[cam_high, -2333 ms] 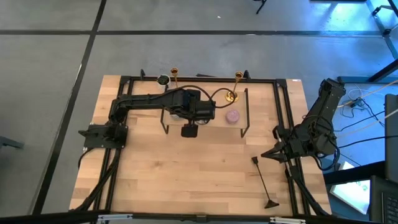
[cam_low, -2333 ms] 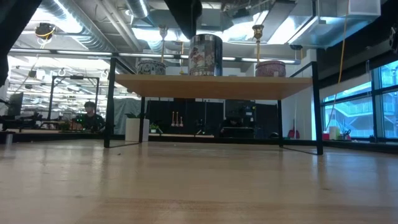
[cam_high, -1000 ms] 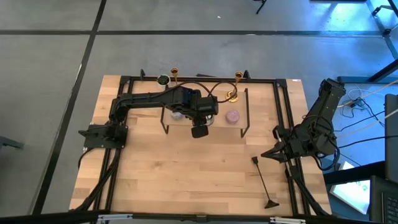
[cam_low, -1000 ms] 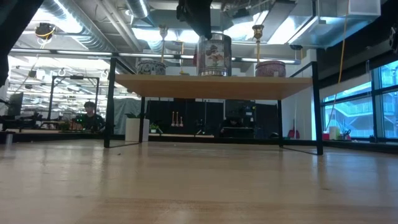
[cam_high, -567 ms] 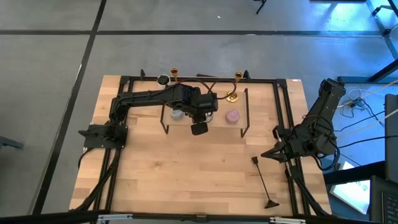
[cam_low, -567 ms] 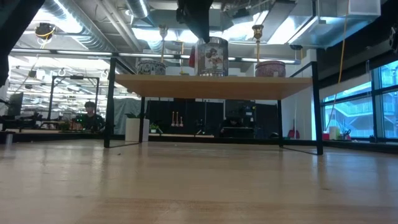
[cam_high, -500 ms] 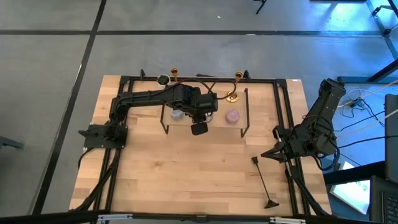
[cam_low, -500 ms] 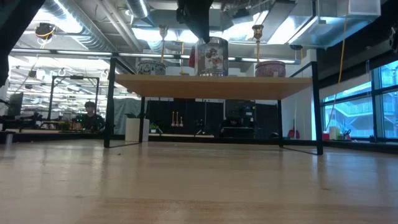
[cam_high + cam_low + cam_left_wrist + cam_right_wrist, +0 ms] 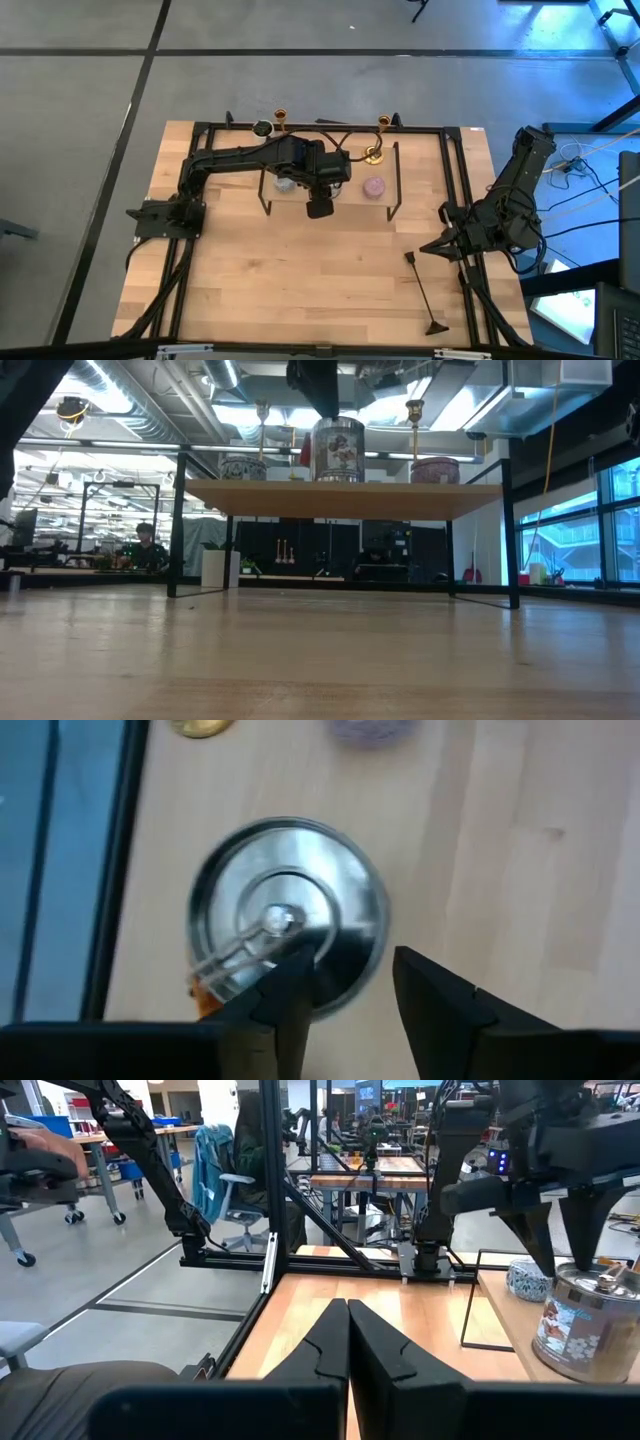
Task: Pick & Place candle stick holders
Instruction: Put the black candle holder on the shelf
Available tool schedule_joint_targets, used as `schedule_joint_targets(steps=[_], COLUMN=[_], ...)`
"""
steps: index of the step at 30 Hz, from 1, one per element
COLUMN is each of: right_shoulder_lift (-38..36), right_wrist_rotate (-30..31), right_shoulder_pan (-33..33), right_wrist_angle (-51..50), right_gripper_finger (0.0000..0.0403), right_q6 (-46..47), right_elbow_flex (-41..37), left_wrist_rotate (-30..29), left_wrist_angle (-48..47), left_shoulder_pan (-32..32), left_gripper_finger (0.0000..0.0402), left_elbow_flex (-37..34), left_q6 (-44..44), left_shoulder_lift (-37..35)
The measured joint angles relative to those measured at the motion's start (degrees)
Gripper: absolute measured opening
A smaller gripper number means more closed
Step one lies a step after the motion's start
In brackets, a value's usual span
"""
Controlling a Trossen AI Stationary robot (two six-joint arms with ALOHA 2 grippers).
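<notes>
Above the tin (image 9: 288, 915), the left end effector (image 9: 350, 982) stands narrowly parted, empty; descending could topple the tin.

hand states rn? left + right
Left hand: open, over the silver tin on the shelf, holding nothing.
Right hand: shut, empty, parked at the table's right edge.
</notes>
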Motion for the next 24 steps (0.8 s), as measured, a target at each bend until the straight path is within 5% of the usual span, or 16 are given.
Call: schedule_joint_targets(steps=[12, 24], right_shoulder_lift=[0.00, 0.00], right_wrist_rotate=[0.00, -0.02], right_shoulder_pan=[-0.01, 0.00], right_wrist_angle=[0.00, -0.04], right_gripper_finger=[0.0000, 0.0000], right_q6=[0.00, 0.00], right_elbow_flex=[0.00, 0.00], left_wrist_rotate=[-2.33, -4.07], left_wrist_angle=[0.43, 1.83], left_shoulder_pan=[-0.44, -3.51], left_gripper_finger=[0.0205, 0.0214], left_elbow_flex=[0.07, 3.72], left_q6=[0.15, 0.95], left_shoulder_lift=[-0.53, -1.22])
